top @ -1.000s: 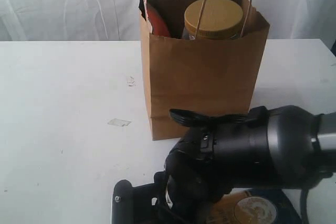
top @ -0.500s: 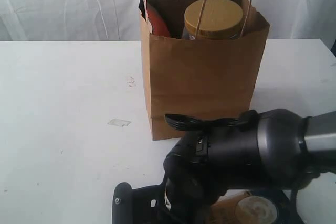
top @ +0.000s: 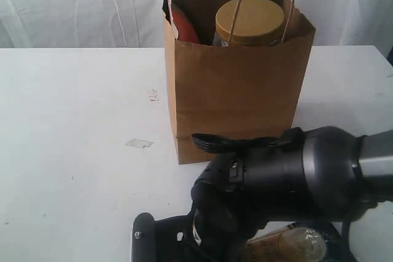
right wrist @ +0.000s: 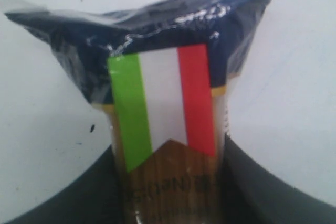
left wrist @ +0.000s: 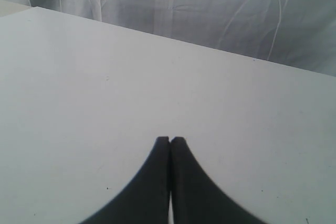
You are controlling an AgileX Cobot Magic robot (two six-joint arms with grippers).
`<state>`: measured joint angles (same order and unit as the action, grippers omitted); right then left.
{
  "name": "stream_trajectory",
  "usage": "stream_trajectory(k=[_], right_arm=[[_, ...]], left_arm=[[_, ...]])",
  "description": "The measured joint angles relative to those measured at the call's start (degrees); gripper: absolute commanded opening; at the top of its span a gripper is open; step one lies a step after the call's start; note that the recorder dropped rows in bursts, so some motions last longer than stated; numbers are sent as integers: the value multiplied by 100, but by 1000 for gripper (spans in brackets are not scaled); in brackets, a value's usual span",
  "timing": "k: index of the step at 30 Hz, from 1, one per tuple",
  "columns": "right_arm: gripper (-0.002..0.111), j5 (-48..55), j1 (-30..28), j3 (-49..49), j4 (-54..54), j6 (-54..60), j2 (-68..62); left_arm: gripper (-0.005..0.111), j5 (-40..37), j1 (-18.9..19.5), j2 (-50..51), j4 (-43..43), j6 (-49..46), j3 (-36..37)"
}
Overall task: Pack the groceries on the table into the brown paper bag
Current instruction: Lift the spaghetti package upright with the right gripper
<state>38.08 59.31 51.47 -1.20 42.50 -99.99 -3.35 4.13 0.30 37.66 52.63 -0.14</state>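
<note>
Your right gripper [right wrist: 170, 153] pinches the packet [right wrist: 157, 93] lying on the table [top: 73, 121] — its long axis runs straight out between the 2 jaws. The bag [top: 236, 90] stands near, upright. Your left gripper [left wrist: 170, 141] is closed, empty.

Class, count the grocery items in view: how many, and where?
3: clear jar with tan lid and red-orange pouch inside the brown paper bag; long dark-blue-and-tan packet between the fingers of the right gripper. Others may hide inside.
</note>
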Motion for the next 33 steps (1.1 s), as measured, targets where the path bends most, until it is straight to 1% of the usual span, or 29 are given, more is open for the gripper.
stream_trajectory(k=[7,11,17,25,33], right_arm=[[0,-167,0,0,120,-947,76],[0,-262,0,-24,120,-1192,354],[0,-405,0,-24,152,-1504,1285],[0,-384,0,-24,315,-2199,2633],[0,-413,0,-74,345,-2478,3929]], left_arm=[[0,0,0,0,0,0,0],[0,0,0,0,0,0,0],[0,0,0,0,0,0,0],[0,0,0,0,0,0,0],[0,0,0,0,0,0,0]])
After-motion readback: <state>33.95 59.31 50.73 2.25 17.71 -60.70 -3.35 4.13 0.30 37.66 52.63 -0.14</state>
